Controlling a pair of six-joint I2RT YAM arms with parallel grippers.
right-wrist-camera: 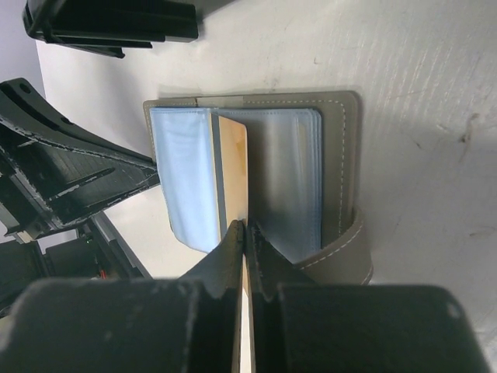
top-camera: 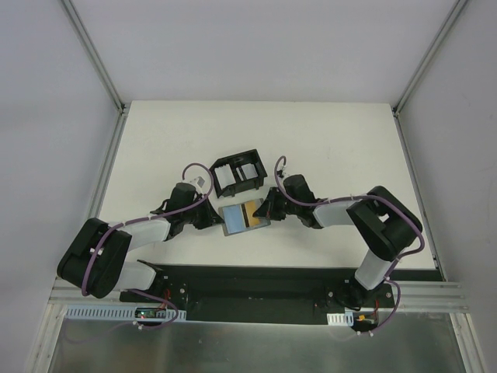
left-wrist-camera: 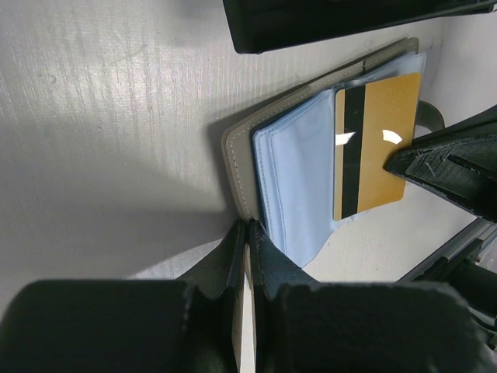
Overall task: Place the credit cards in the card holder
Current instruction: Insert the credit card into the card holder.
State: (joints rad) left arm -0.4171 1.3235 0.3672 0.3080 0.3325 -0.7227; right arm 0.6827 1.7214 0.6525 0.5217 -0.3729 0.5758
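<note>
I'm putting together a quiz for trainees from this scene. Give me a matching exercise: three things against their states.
Things:
1. gold card
2. card holder
3. black tray

States:
A. holds white cards
B. lies open on the table, edge pinched by the left gripper
C. pinched by the right gripper

Pairs: 1-C, 2-B, 3-A

Noted: card holder (right-wrist-camera: 345,155) grey outside, pale stitching along its edge, pale blue sleeves inside. The credit card (left-wrist-camera: 384,132) is gold-yellow with one black stripe. Centre of the top view, tray (top-camera: 233,160) black; table (top-camera: 326,140) white.
</note>
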